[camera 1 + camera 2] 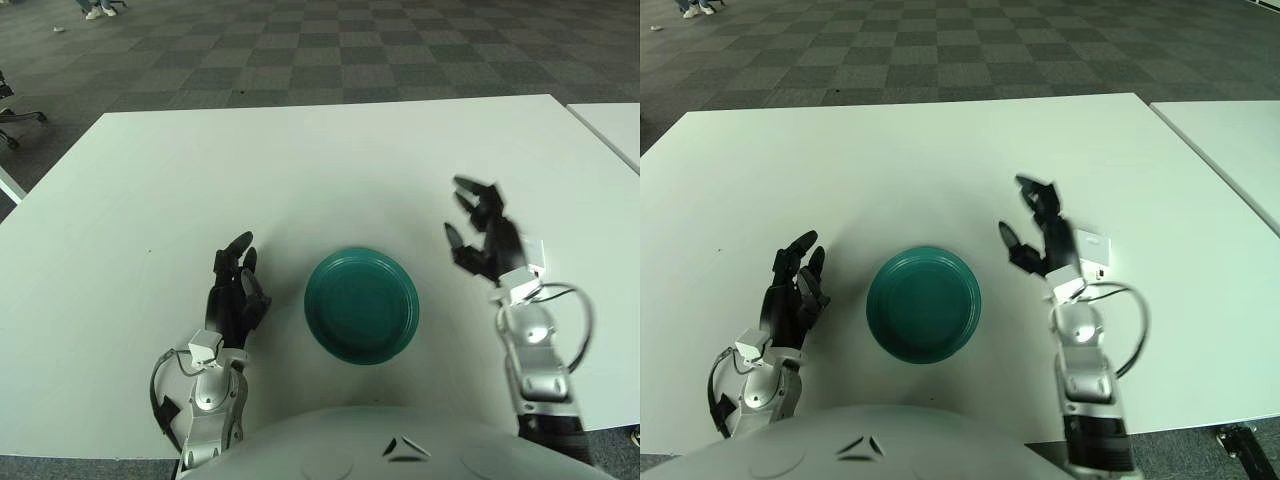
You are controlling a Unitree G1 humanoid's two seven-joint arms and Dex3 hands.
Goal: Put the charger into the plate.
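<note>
A round dark-green plate (362, 304) sits near the front edge of the white tabletop (300, 170), empty. The small white rectangular charger (1094, 255) lies toward the right edge, largely hidden behind the right hand (484, 228), which is raised above it with fingers spread and holding nothing. The left hand (236, 293) shows left of the plate, fingers loosely extended, empty.

We see bright, even light on the white surface (330, 160), soft faint shadows beside the green plate (362, 304) and our left hand (236, 295), no harsh glare, and slight motion blur on our raised right hand (485, 232).
</note>
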